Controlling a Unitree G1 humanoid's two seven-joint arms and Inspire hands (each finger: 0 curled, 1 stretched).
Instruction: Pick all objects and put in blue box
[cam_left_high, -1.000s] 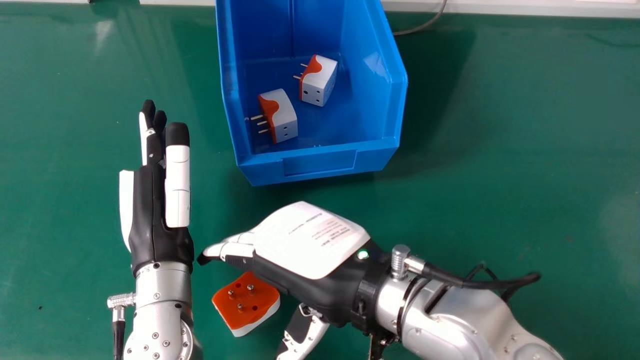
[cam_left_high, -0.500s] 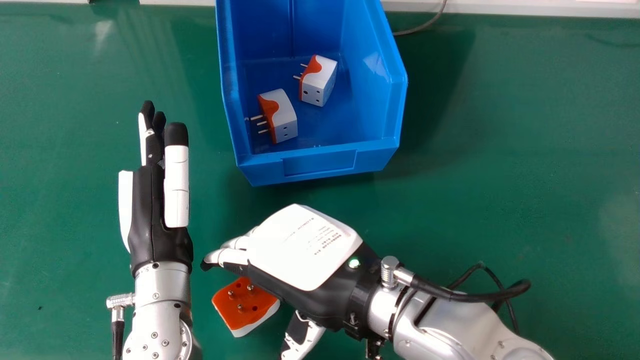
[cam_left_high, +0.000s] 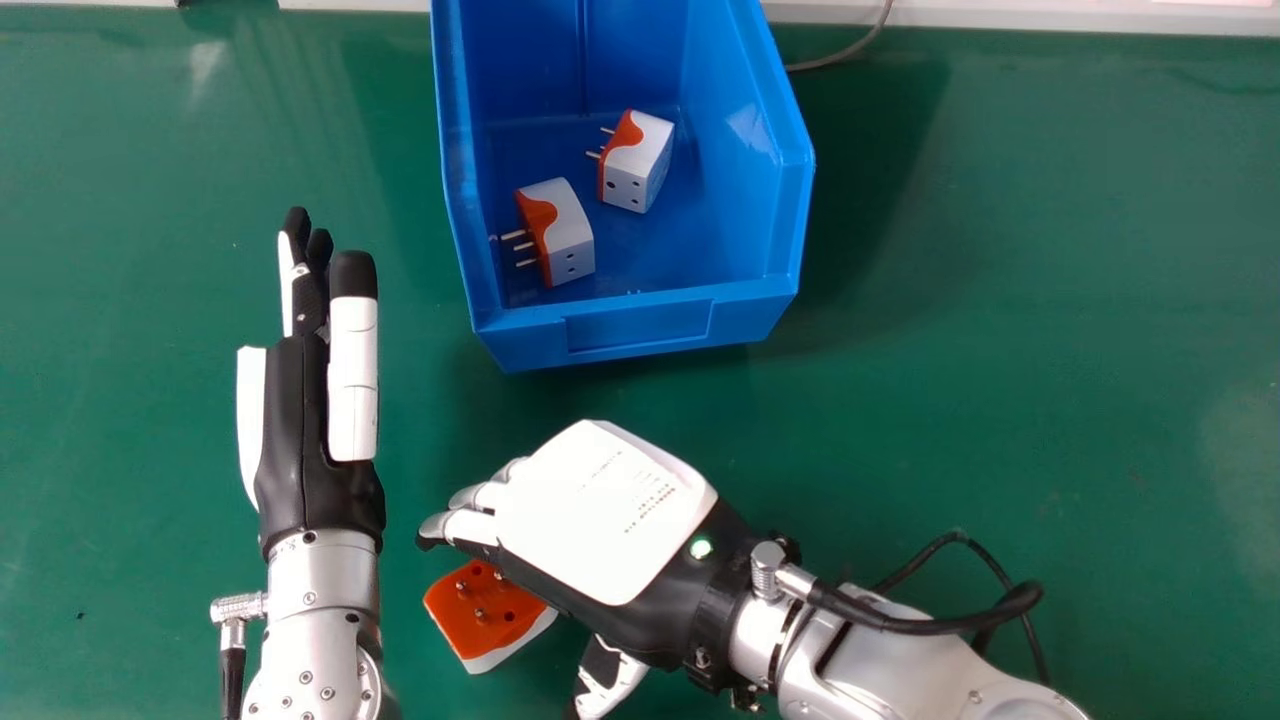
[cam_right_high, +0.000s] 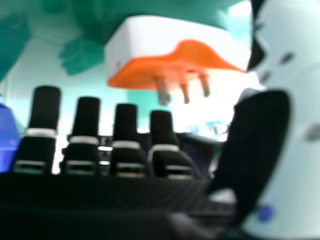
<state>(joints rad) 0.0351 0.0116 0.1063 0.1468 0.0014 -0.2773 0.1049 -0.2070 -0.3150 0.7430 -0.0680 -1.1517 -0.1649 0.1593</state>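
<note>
Noted two plug adapters (cam_left_high: 568, 240) inside far blue box (cam_left_high: 640, 328), a third adapter (cam_left_high: 470, 615) pins-up on near green table (cam_left_high: 1000, 300), partly behind right hand (cam_left_high: 600, 515), and straight-fingered left hand (cam_left_high: 305, 440) at left.

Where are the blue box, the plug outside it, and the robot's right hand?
Blue box (cam_left_high: 638, 328): head view, front wall.
Plug outside it (cam_left_high: 490, 596): head view, orange face.
Right hand (cam_left_high: 600, 510): head view, white back.

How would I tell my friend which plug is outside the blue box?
Start at the blue box, then come toward the robot to its right robot hand. Partly hidden under that is a white plug with an orange face. Its prongs point up, but the two plugs in the box point theirs sideways.
</note>
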